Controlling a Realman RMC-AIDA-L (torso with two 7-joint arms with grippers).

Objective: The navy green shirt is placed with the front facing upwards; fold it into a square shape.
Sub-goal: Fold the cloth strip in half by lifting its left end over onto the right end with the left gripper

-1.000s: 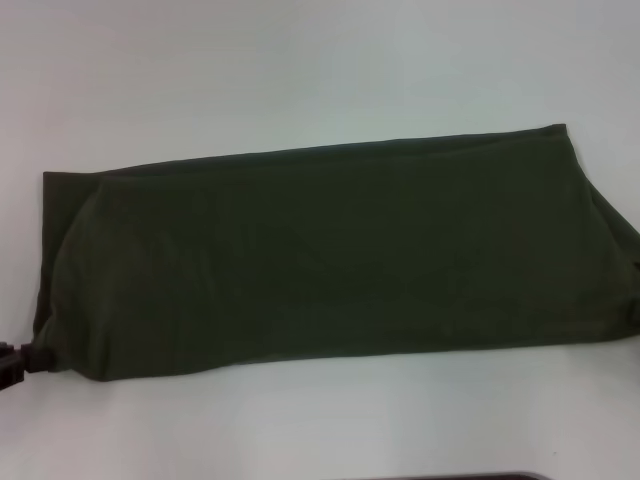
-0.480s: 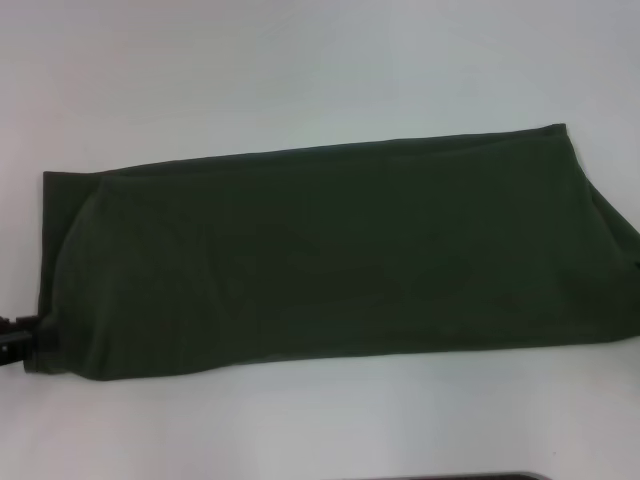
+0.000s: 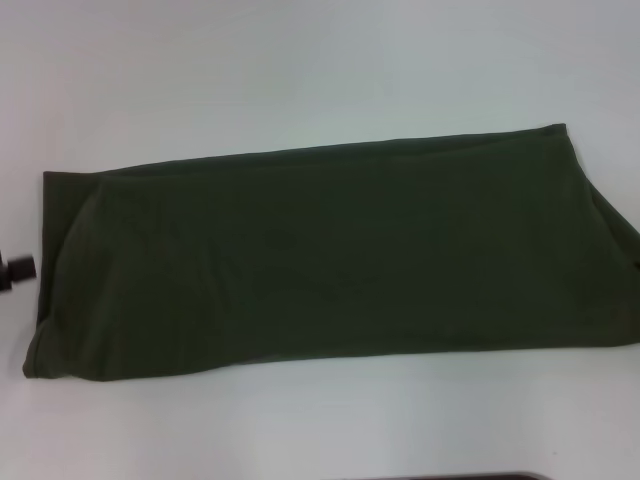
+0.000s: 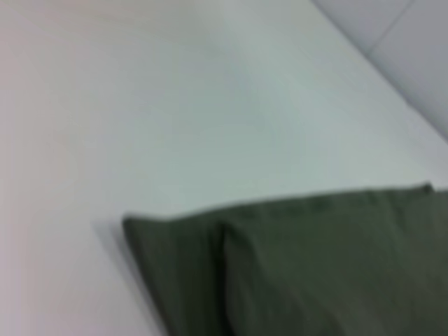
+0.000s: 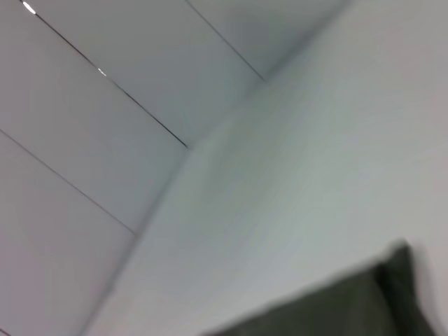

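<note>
Olive-green cloth fills most of what my head camera sees: the navy green shirt (image 3: pixel 330 260) lies folded into one long band across the white table (image 3: pixel 300 70), plain side up, with no lettering showing. Starting at the left, my left gripper (image 3: pixel 14 271) shows only as a small dark tip at the frame's edge, just beside the shirt's left end and apart from the cloth; I cannot tell whether its fingers are spread or pressed together. That left end of the shirt is doubled, an under layer sticking out a little past the rounded upper layer, and the near left corner sags toward me. My left wrist camera looks over the same end (image 4: pixel 294 273), where the two layers and the line between them are plain against the pale table (image 4: pixel 175 105).

Moving rightward, the band runs smooth with faint creases, its far edge rising slightly toward the right. The right end reaches the frame's border. My right gripper is not in view; my right wrist camera catches just a dark corner of the shirt (image 5: pixel 350 301) on the table (image 5: pixel 315 154), with pale panels (image 5: pixel 84 140) beyond.
</note>
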